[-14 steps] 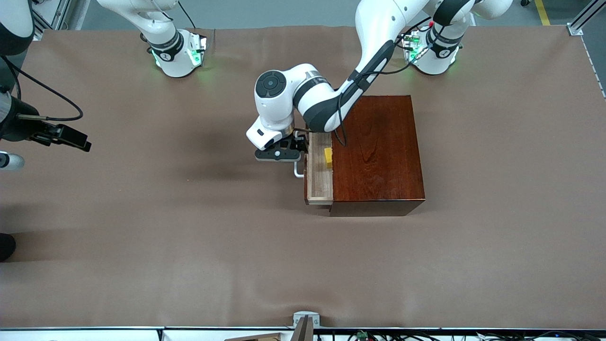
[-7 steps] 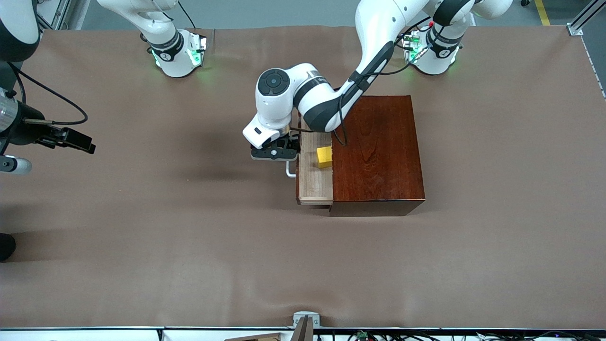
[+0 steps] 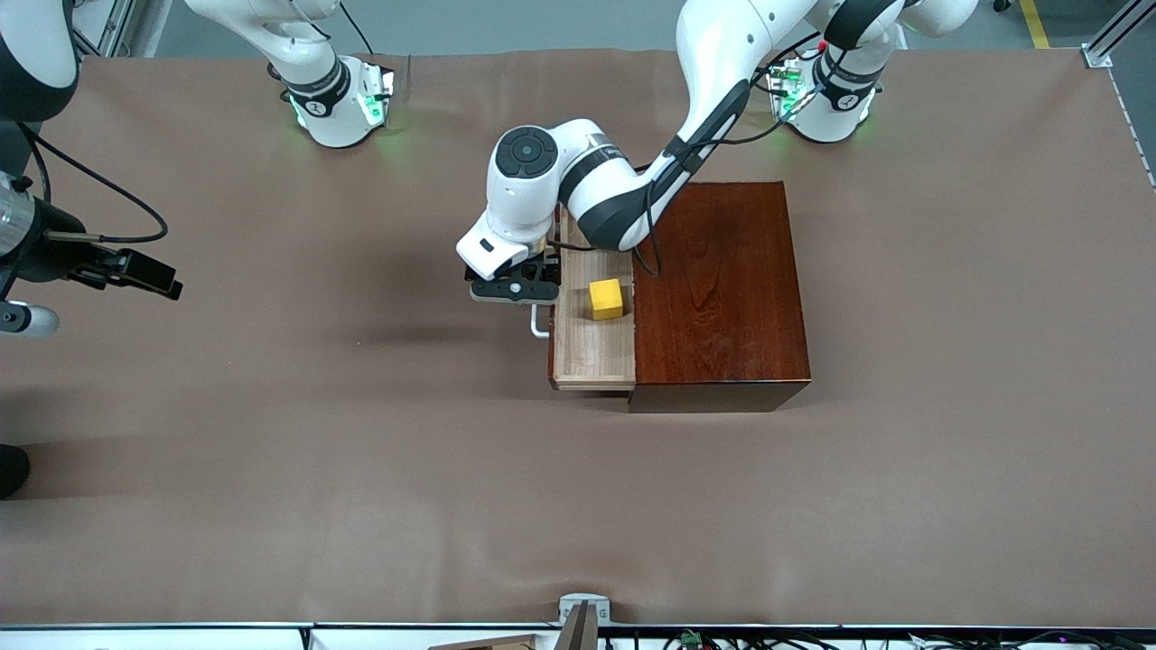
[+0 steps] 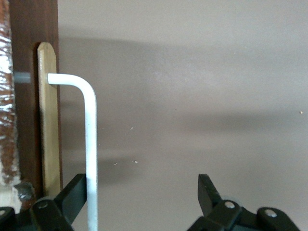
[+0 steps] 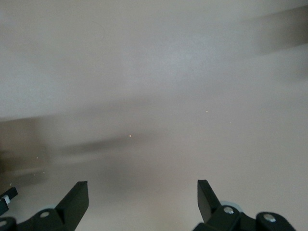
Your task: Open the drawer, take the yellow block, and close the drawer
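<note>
The drawer [image 3: 591,350] is pulled partly out of the dark mahogany box [image 3: 722,289], toward the right arm's end of the table. The yellow block [image 3: 606,299] sits in the pale tray, fully uncovered. My left gripper [image 3: 528,293] is at the drawer's white handle [image 3: 539,323]. In the left wrist view the handle bar [image 4: 90,144] runs just inside one of the fingertips [image 4: 74,192] of the left gripper [image 4: 144,185], which is open and not clamped on it. My right gripper [image 3: 149,273] waits over the table near the right arm's end, open and empty [image 5: 143,190].
The brown table cover [image 3: 361,451] is bare around the box. The left arm's forearm [image 3: 614,194] hangs over the part of the drawer farthest from the front camera. The two arm bases [image 3: 339,99] stand along the edge farthest from that camera.
The drawer has slid farther out toward the right arm's end, the left gripper moving with the handle. The yellow block has come fully out from under the box's top.
</note>
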You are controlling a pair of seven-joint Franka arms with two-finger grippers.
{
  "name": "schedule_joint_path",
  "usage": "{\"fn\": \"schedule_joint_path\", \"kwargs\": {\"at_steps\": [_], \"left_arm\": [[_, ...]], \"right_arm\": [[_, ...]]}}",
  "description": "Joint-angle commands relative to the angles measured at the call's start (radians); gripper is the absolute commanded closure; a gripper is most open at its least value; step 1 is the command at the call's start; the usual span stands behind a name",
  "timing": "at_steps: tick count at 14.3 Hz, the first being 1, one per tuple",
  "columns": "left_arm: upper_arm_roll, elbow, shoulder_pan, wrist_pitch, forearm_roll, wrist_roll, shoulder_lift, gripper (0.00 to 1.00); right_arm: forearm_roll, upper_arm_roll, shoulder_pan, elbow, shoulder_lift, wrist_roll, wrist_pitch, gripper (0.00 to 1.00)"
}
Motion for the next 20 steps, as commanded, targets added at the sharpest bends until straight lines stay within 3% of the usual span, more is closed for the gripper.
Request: {"fn": "schedule_joint_path", "kwargs": {"at_steps": [1,6,8,13,16,18,20], "left_arm": [[-0.012,0.038,-0.014,0.064,-0.022,-0.021,0.028,0.00],[-0.018,0.038,-0.009,0.067,-0.048,-0.033,0.009,0.00],[-0.006,0.040,0.009,-0.038,-0.097,-0.036,-0.046,0.00],[-0.001,0.029,0.161,-0.437,-0.111,-0.004,-0.308,0.00],[0.000,0.003,0.286,-0.681,-0.110,0.280,-0.438,0.00],[-0.006,-0.026,0.401,-0.753,-0.111,0.432,-0.507,0.00],[-0.006,-0.116,0.507,-0.764,-0.111,0.577,-0.605,0.00]], "right_arm": [[0.010,0.002,-0.002,0.008,0.006,0.013,0.009,0.00],[0.077,0.002,0.016,0.005,0.038,0.011,0.008,0.00],[0.080,0.002,0.051,0.006,0.061,0.011,0.012,0.00],[0.077,0.002,0.142,0.008,0.123,0.011,0.043,0.00],[0.080,0.002,0.191,0.008,0.161,0.002,0.086,0.00],[0.080,0.007,0.209,0.008,0.169,-0.005,0.100,0.00],[0.079,0.008,0.246,0.009,0.169,-0.005,0.100,0.00]]}}
